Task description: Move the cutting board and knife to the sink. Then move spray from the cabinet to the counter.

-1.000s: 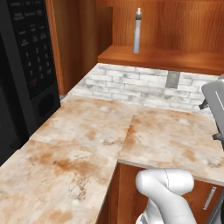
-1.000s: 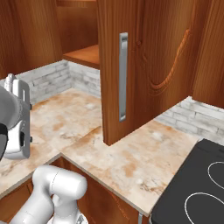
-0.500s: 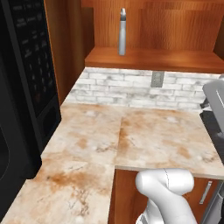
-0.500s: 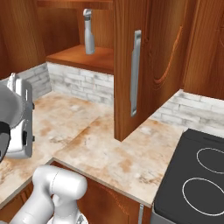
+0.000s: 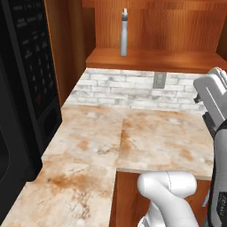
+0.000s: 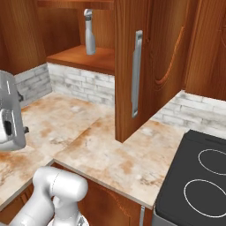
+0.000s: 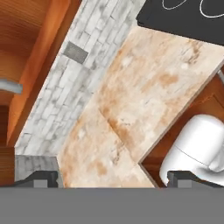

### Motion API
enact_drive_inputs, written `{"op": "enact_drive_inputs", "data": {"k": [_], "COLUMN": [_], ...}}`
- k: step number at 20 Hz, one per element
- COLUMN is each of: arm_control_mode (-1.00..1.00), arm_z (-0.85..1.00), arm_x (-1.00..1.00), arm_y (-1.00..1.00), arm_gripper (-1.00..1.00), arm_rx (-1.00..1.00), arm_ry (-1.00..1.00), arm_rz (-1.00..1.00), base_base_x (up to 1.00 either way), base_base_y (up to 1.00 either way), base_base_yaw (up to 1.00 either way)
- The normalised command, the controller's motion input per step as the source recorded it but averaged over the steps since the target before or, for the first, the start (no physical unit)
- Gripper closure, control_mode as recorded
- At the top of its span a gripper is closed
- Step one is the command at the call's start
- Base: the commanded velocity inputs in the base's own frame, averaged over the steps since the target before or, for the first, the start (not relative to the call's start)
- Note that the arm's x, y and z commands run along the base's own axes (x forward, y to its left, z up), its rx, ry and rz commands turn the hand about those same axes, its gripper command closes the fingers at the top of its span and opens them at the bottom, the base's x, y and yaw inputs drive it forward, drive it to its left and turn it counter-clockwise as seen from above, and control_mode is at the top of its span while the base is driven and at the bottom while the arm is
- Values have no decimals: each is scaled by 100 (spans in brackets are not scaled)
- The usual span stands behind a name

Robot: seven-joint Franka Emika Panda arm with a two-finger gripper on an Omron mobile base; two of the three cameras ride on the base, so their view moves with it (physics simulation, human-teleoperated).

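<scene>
- hand view: the two small dark fingertips (image 7: 41,178) of the gripper (image 7: 111,178) stand wide apart, holding nothing, above the beige marble-look counter with rusty blotches (image 7: 144,92).
- grey-white brick backsplash (image 7: 65,83) with a grey outlet plate (image 7: 75,52) borders that counter; a black stovetop (image 7: 188,17) sits at its far end.
- left base view: the small light grey spray bottle (image 5: 123,32) stands upright on the wooden shelf of the reddish-brown wall cabinet (image 5: 155,60), well apart from the gripper.
- right base view: the cabinet's open door with a grey bar handle (image 6: 137,73) hangs just right of the spray bottle (image 6: 89,37).
- a black microwave (image 5: 26,88) stands left of the counter.
</scene>
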Motion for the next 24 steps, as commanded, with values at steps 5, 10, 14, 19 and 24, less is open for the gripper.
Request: {"op": "enact_drive_inputs", "data": {"k": [5, 10, 14, 19, 24], "arm_control_mode": [-100, -100, -100, -100, -100], "arm_z": [23, 27, 28, 32, 30], "arm_x": [0, 0, 0, 0, 17], "arm_y": [11, -1, 0, 0, 0], "arm_gripper": [-100, -100, -100, -100, -100], "arm_rx": [-43, -39, -37, -43, -30], "arm_ry": [-16, -19, -41, -53, -39], "arm_rz": [20, 25, 19, 11, 1], "base_base_x": [0, 0, 0, 0, 0], "base_base_y": [0, 0, 0, 0, 0], "base_base_yaw": [0, 0, 0, 0, 0]}}
